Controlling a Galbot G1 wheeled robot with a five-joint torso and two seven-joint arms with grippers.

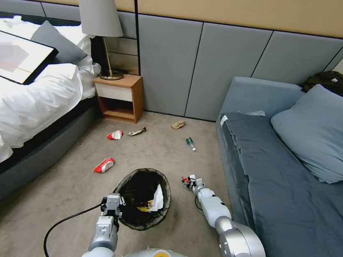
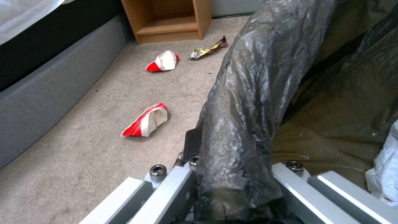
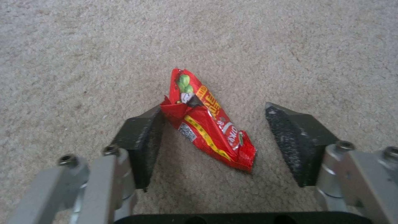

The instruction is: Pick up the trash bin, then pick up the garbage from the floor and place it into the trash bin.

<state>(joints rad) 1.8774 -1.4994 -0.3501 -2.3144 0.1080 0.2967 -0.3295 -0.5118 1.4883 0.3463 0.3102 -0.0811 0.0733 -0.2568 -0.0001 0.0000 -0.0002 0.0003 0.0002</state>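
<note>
My left gripper (image 1: 112, 206) is clamped on the rim of the trash bin (image 1: 143, 197), which sits on the floor (image 1: 70, 183) between the bed and the sofa, tissue and a yellow scrap already inside. My right gripper (image 3: 213, 140) is down beside the bin with its pads (image 3: 290, 140) spread around a red snack wrapper (image 3: 207, 124); 1 pad touches its crumpled edge. I'd close slowly and keep low, since the foil looks slippery and thin. The left wrist view gives me 2 red-and-white wrappers (image 2: 147, 119) and a gold one (image 2: 209, 49) near the nightstand (image 2: 170, 18); the head view adds the green bottle (image 1: 190, 143) and brown paper (image 1: 178, 124).
</note>
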